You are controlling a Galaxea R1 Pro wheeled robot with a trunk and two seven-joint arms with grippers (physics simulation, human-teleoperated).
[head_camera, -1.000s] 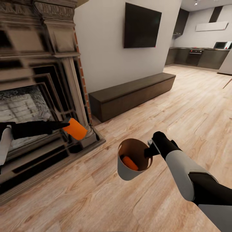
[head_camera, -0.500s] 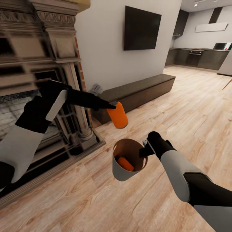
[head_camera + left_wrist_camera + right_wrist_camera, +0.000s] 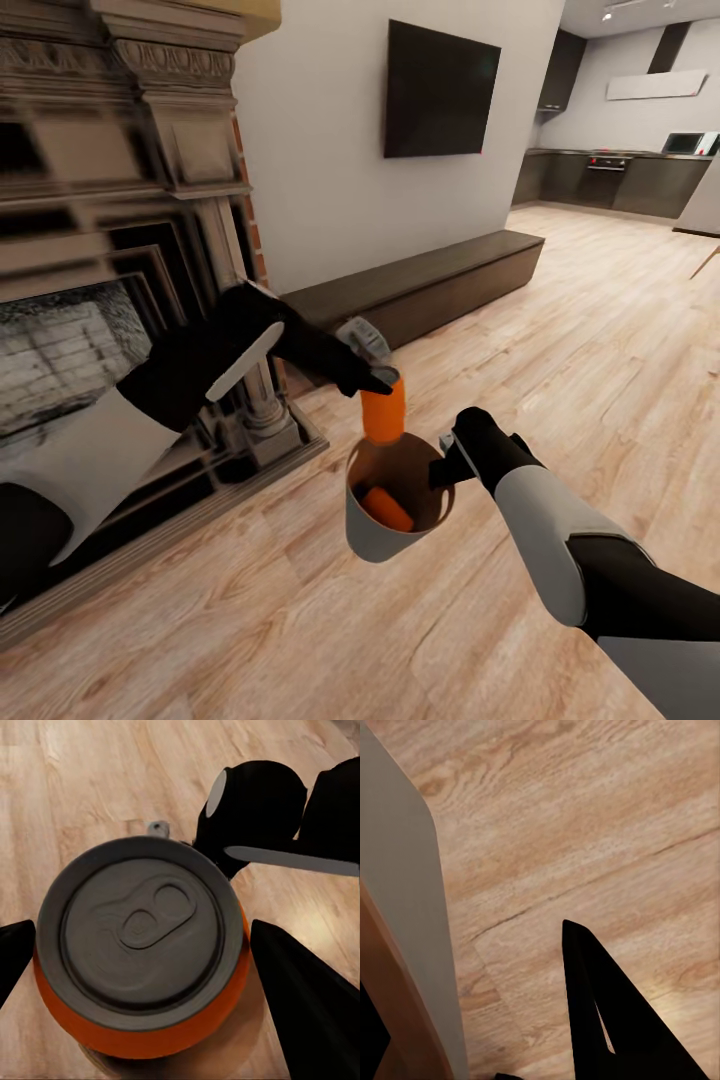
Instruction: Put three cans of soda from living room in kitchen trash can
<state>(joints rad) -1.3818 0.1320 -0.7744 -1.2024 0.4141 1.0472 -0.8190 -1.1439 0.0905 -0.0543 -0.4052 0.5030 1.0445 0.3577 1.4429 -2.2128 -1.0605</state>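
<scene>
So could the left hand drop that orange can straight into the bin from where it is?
Probably yes. The left hand holds the can upright just above the bin's open mouth, which the right hand grips at the rim. One can lies inside, with room beside it.

- A home: an open-plan living room with a light wood floor (image 3: 620,330).
- A carved fireplace (image 3: 120,200) with brick, a wall TV (image 3: 440,92) and a long dark low bench (image 3: 420,290).
- Beyond, a kitchen with dark cabinets (image 3: 660,180), built-in oven (image 3: 607,175) and white hood (image 3: 655,82).
</scene>
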